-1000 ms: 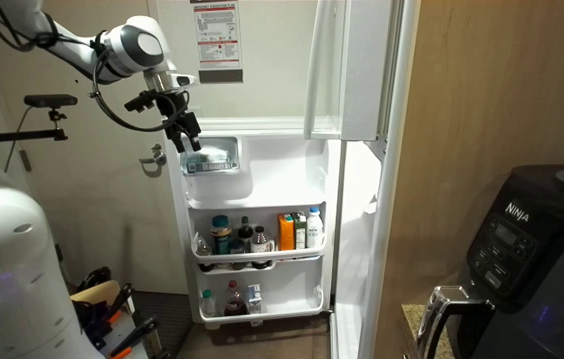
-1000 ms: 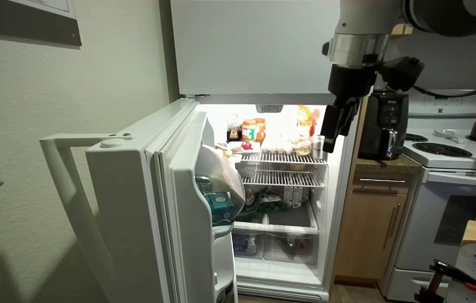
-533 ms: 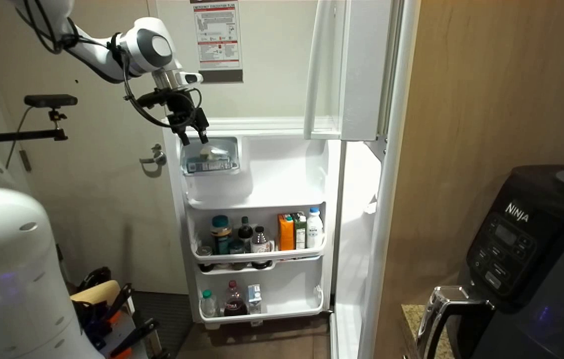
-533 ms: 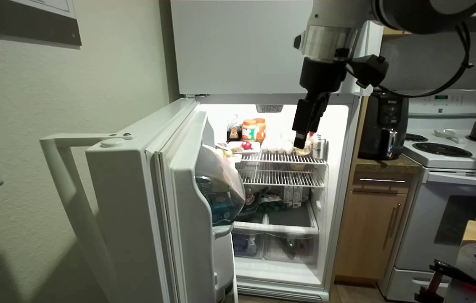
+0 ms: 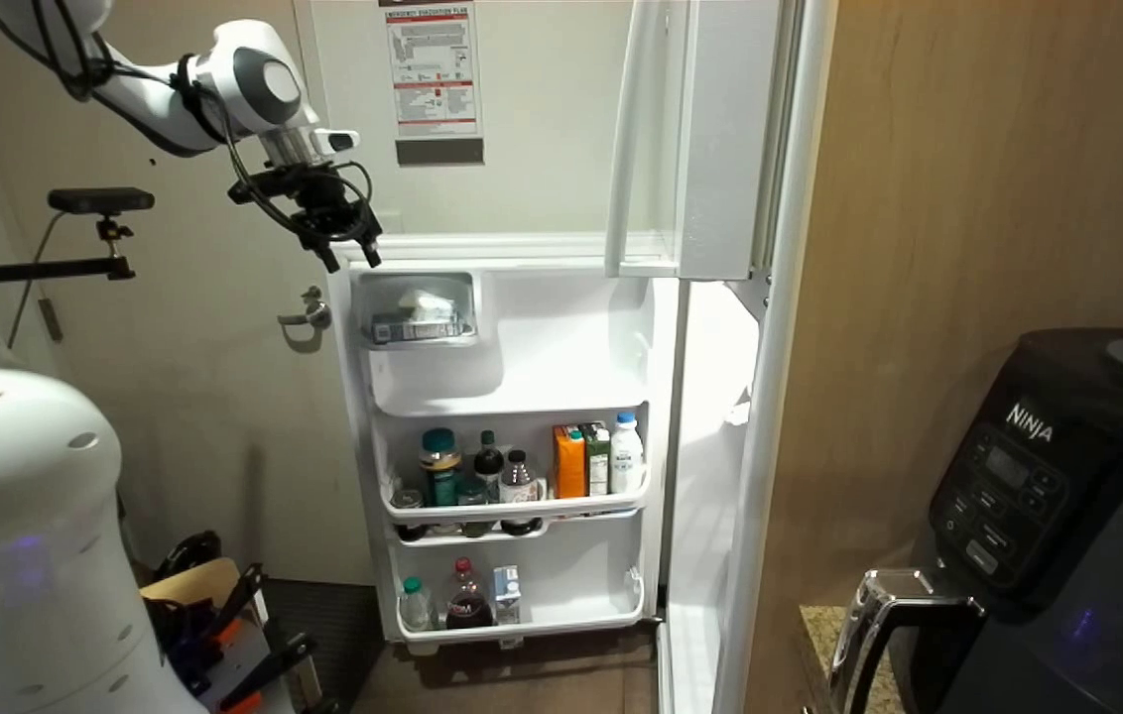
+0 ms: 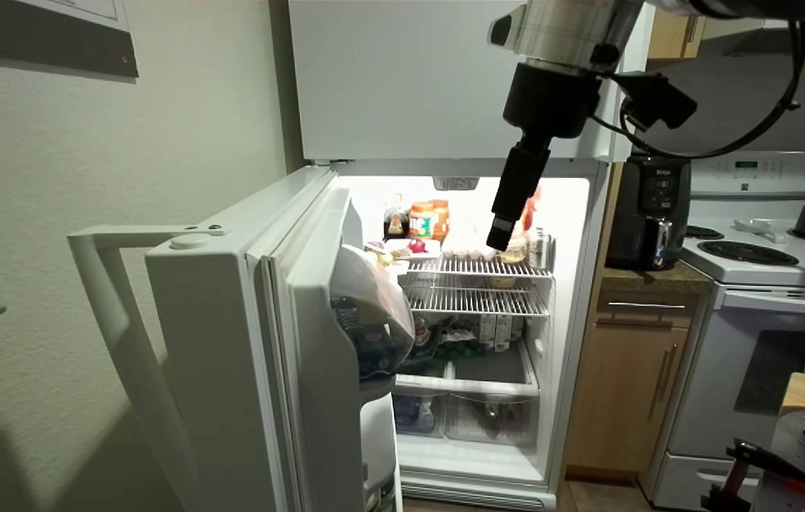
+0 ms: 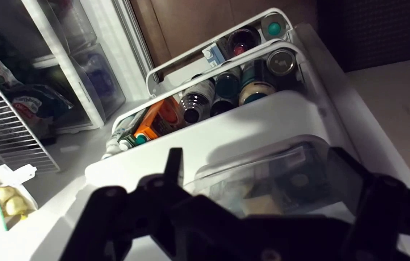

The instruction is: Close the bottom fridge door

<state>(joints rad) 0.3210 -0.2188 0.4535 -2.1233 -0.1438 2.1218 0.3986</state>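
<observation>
The bottom fridge door stands wide open; its white inner panel (image 5: 561, 337) shows in an exterior view, its outer face and edge (image 6: 210, 370) in an exterior view, and its inner side (image 7: 263, 119) in the wrist view. Its clear-lidded bin (image 5: 423, 309) is at the top of the inner side. My gripper (image 5: 353, 262) is open and empty, above the door's free top corner in that view. In an exterior view the gripper (image 6: 500, 238) hangs in front of the open fridge, apart from the door edge. In the wrist view the spread fingers (image 7: 255, 152) frame the bin (image 7: 241, 181).
The shorter upper door (image 6: 438, 78) is shut above. The bottom door's long handle (image 6: 118, 313) faces the wall (image 6: 33, 213). Bottles and cartons (image 5: 569, 461) stand on the door shelves. Wire shelves (image 6: 473, 267) hold food inside. A black air fryer (image 6: 651, 210) stands beside the fridge.
In an exterior view, my gripper has shifted right, then back left and upward. In an exterior view it has moved left toward the door and tilted. The bottom door has not moved.
</observation>
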